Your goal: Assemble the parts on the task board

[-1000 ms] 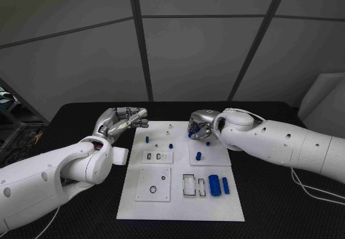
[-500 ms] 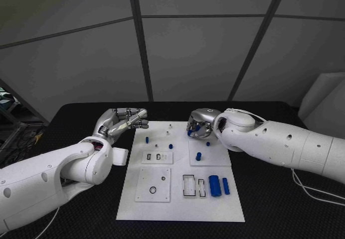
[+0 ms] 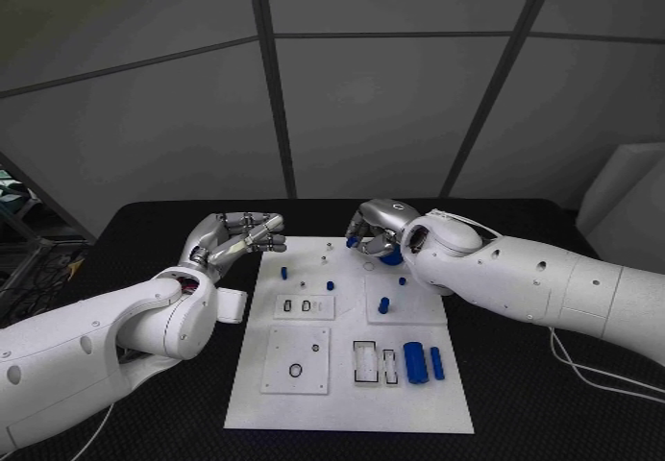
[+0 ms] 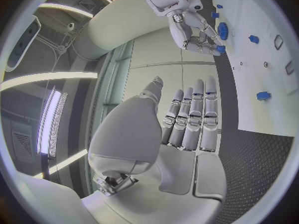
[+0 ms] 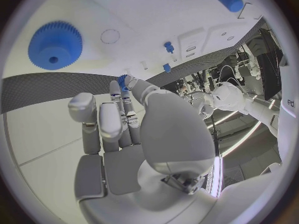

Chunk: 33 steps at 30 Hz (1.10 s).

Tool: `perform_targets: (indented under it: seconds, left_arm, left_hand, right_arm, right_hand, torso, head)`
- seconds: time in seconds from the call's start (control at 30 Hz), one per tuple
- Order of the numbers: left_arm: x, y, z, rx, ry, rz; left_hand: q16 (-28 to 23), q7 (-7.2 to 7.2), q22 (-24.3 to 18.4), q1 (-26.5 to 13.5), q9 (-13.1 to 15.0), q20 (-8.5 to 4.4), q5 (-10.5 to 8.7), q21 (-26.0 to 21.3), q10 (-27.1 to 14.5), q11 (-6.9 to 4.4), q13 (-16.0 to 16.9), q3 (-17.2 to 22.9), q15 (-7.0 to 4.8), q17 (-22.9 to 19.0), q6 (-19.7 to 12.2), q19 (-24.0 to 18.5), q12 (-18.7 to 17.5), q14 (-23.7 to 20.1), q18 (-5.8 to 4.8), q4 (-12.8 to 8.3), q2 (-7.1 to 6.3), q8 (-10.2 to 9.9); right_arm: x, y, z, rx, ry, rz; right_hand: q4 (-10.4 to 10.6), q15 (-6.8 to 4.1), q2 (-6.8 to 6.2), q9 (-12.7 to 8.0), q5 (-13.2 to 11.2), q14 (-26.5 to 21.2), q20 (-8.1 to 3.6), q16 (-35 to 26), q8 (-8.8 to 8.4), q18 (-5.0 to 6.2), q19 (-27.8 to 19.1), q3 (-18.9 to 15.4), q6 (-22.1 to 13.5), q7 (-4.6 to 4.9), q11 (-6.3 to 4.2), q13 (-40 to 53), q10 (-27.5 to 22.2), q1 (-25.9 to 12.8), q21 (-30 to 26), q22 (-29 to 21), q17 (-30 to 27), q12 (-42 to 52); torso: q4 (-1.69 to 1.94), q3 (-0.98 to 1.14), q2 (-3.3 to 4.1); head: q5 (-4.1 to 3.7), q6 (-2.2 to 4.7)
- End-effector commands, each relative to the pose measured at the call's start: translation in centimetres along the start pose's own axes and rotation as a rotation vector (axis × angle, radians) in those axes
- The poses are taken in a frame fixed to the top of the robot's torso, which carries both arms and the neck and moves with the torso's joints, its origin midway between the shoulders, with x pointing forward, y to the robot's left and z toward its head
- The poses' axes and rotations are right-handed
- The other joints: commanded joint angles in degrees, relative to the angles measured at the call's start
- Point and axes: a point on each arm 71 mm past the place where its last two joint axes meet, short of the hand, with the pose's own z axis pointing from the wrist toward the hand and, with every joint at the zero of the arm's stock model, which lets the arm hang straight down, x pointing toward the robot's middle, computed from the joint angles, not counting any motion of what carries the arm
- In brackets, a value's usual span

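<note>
Left arm comes in low across the table's near-left side, forearm angled up toward the board's far-left corner. Left hand [image 3: 238,235] hangs just off that corner of the task board [image 3: 347,403], over the black table [image 3: 527,384], not touching the plate. In the left wrist view the fingers [image 4: 193,117] lie straight and side by side, thumb off to one side, palm bare: nothing held.

Right arm sweeps in from the right, its bulky white forearm lying over the board's far-right part. Right hand [image 3: 374,229] sits above the far edge of the board. In the right wrist view the fingers [image 5: 109,122] are bent inward, and a small blue part [image 5: 122,80] shows right at the fingertips; whether it is pinched or only behind them, cannot tell.

A blue gear [image 5: 55,45] lies flat on the white plate below that hand; in the head view it is mostly covered by the hand, a blue sliver at [image 3: 391,257].

Elsewhere on the board: small blue pegs [image 3: 332,283] near the middle, a large blue cylinder [image 3: 413,360] with a thinner blue pin [image 3: 436,361] just beside it at the near right. Small dark rings and slots on the plate are too small to make out.
</note>
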Motion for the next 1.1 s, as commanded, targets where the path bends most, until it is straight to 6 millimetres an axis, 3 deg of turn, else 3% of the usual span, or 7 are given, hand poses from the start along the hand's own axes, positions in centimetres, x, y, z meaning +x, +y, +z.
perform_targets:
  seconds: [0.03, 0.47, 0.67, 1.1]
  left_arm:
    - [0.2, -0.1, 0.1, 0.005, 0.006, -0.008]
    - [0.3, -0.1, 0.2, 0.004, 0.008, -0.01]
    - [0.4, -0.1, 0.2, 0.004, 0.009, -0.01]
    - [0.4, -0.1, 0.2, 0.005, 0.012, -0.011]
  left_hand:
    - [-0.29, 0.43, 0.1, -0.41, -0.08, 0.25, -0.24, 0.32, -0.25, 0.31, -0.09, -0.36, 0.58, 0.1, 0.05, -0.26, -0.3, -0.02, -1.65, -0.09, 0.21, -0.31]
    - [-0.69, 0.51, 0.14, -0.1, -0.08, 0.34, -0.24, 0.36, -0.44, 0.42, -0.1, -0.4, 0.7, 0.2, -0.08, -0.6, -0.53, -0.31, -1.69, -0.51, 0.17, -0.58]
    - [-0.75, 0.52, 0.15, -0.07, -0.08, 0.35, -0.25, 0.36, -0.46, 0.43, -0.09, -0.41, 0.72, 0.21, -0.1, -0.65, -0.56, -0.36, -1.69, -0.55, 0.17, -0.61]
    - [-1.01, 0.55, 0.17, 0.07, -0.08, 0.41, -0.24, 0.38, -0.59, 0.49, -0.1, -0.44, 0.8, 0.28, -0.15, -0.88, -0.71, -0.56, -1.71, -0.78, 0.17, -0.76]
  right_arm:
    - [-0.3, 0.3, 0.8, 0.005, -0.052, 0.011]
    - [0.9, 2.0, 3.4, 0.0, -0.008, 0.002]
    - [1.3, 2.3, 3.9, 0.001, 0.019, -0.003]
    - [2.0, 2.5, 4.4, 0.014, 0.08, -0.019]
  right_hand:
    - [0.18, -0.38, -0.14, -0.11, -0.26, 2.14, -0.09, 0.4, -0.19, -1.03, 0.45, 0.2, 0.33, 0.14, 0.15, -0.03, 0.25, -0.48, 0.25, 0.13, 0.18, -0.35]
    - [0.4, -0.26, -0.24, -0.2, 0.43, 2.0, 0.01, 0.93, -0.54, -1.02, 0.23, 0.73, 0.1, 0.24, 0.28, -0.08, -0.2, -0.64, 0.49, 0.3, 0.51, -0.47]
    - [0.49, -0.22, -0.34, -0.21, 0.67, 1.96, 0.05, 1.08, -0.61, -1.02, 0.19, 0.79, 0.07, 0.29, 0.33, -0.07, -0.26, -0.79, 0.57, 0.37, 0.61, -0.46]
    - [0.61, -0.15, -0.61, -0.24, 0.74, 1.88, 0.11, 1.21, -0.74, -1.02, 0.08, 0.78, -0.06, 0.34, 0.4, -0.07, -0.43, -1.06, 0.66, 0.44, 0.59, -0.48]
  torso:
    - [0.03, -0.02, 0.1]
    - [0.05, 0.1, 0.21]
    - [-0.08, 0.14, 0.28]
    - [-0.15, 0.18, 0.31]
  head:
    - [0.08, 0.08]
    - [0.46, 0.18]
    - [0.86, -0.06]
    - [0.87, -0.28]
